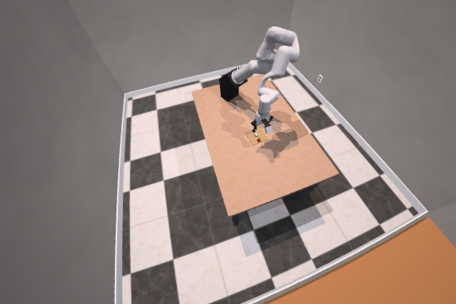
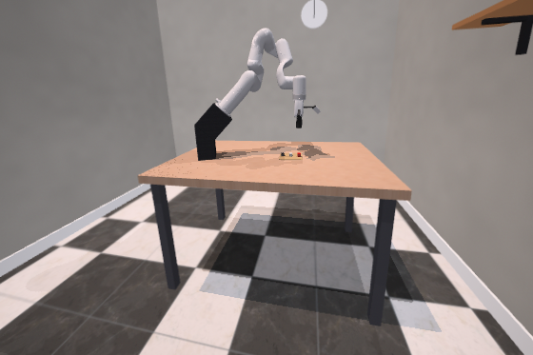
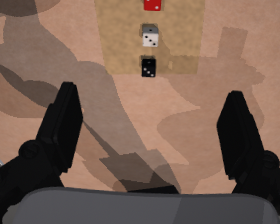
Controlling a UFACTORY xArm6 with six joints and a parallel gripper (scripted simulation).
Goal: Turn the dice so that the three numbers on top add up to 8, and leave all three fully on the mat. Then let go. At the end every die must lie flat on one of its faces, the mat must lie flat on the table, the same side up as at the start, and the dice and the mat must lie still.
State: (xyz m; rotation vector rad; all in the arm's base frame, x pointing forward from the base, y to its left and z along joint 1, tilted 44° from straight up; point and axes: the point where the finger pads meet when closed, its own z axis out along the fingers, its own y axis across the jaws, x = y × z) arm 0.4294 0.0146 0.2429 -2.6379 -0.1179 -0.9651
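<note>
Though hidden from top, wrist shows black die [image 3: 149,67].

Red die [image 3: 151,0], white die [image 3: 149,37] and black die [image 3: 149,67] on a tan mat [image 3: 115,35]; table [image 2: 333,176] light brown, floor [image 2: 143,309] black-and-white checked

Matt wooden table [image 2: 333,176], cork-like tan mat [image 3: 119,28], glossy tiled floor [image 2: 143,309], smooth white plastic arm [image 2: 240,88].
</note>
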